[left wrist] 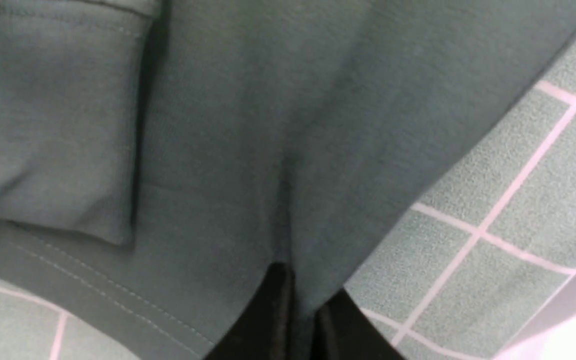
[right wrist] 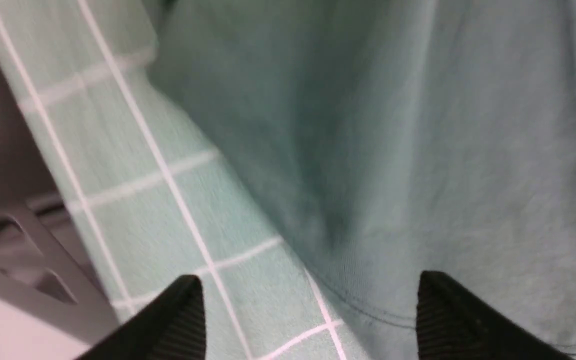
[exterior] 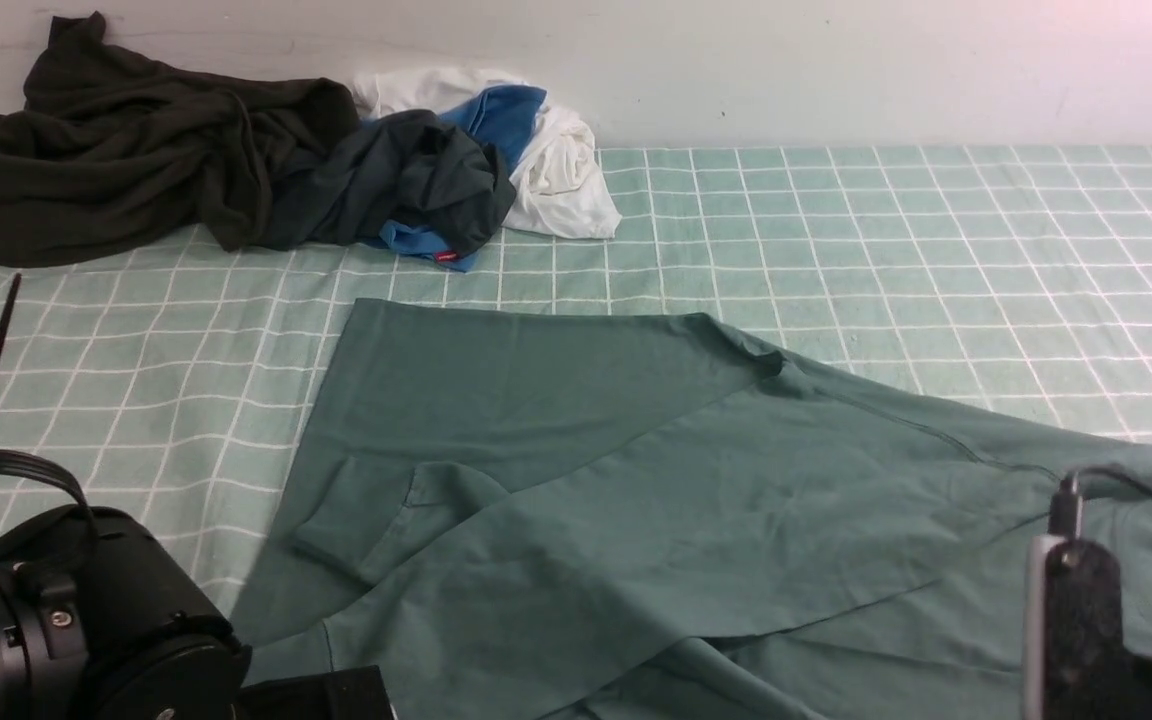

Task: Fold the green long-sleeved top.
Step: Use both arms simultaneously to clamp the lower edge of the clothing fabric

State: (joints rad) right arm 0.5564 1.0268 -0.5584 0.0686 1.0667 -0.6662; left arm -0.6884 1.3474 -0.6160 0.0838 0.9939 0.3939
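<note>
The green long-sleeved top (exterior: 636, 480) lies spread over the front middle and right of the checked cloth, with one cuffed sleeve (exterior: 356, 520) folded across its left side. In the left wrist view my left gripper (left wrist: 303, 295) is shut on a pinched ridge of the top (left wrist: 268, 125) near its stitched hem, beside the cuff (left wrist: 53, 125). In the right wrist view my right gripper (right wrist: 310, 300) is open, its fingers (right wrist: 183, 315) straddling the top's hem (right wrist: 418, 175), low over the cloth. The logo is hidden.
A very dark olive-black garment (exterior: 116, 160) and a dark charcoal garment with blue and white cloth (exterior: 436, 170) are piled at the back left against the wall. The checked table cover (exterior: 936, 250) shows at the back right. The table's edge (right wrist: 13, 225) runs close to my right gripper.
</note>
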